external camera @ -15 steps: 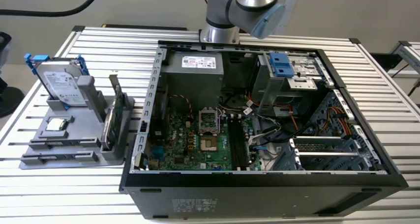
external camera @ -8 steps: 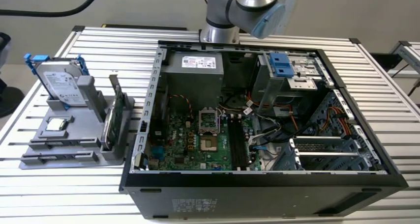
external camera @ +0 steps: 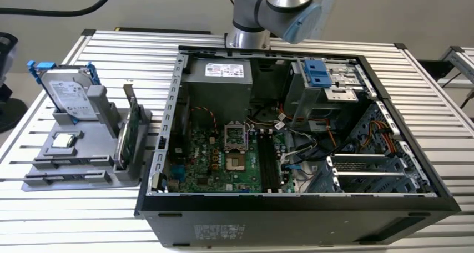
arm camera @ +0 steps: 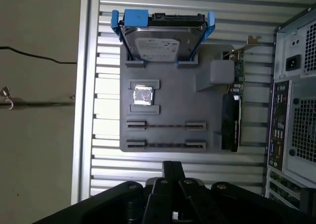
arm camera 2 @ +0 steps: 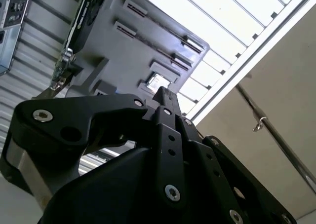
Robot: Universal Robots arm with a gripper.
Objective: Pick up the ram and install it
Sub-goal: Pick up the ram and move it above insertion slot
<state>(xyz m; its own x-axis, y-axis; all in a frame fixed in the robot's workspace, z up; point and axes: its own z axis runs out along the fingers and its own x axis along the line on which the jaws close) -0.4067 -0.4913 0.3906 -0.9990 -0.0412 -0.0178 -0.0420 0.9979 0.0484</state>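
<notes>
On the grey tray (arm camera: 173, 100), set on the desk (external camera: 74, 219) beside the open computer case (external camera: 296, 219): ram (arm camera: 166, 126), judged to be the thin dark strip standing on edge in a long slot; chips and label unseen edge-on; long axis parallel to the tray edge nearest the jaws; well apart, below them; jaws pressed together, holding nothing.

**Item counts.** Exterior view: one open black computer tower case (external camera: 296, 211). At its nine o'clock is one grey slotted holder tray (external camera: 89, 133). The tray carries one silver hard drive (external camera: 70, 95) with two blue side rails (arm camera: 116, 24), one green circuit card with metal bracket (external camera: 127, 139) and one small square silver chip (external camera: 64, 141). First wrist view: two long narrow tray slots (arm camera: 165, 126), one black gripper (arm camera: 173, 166).
</notes>
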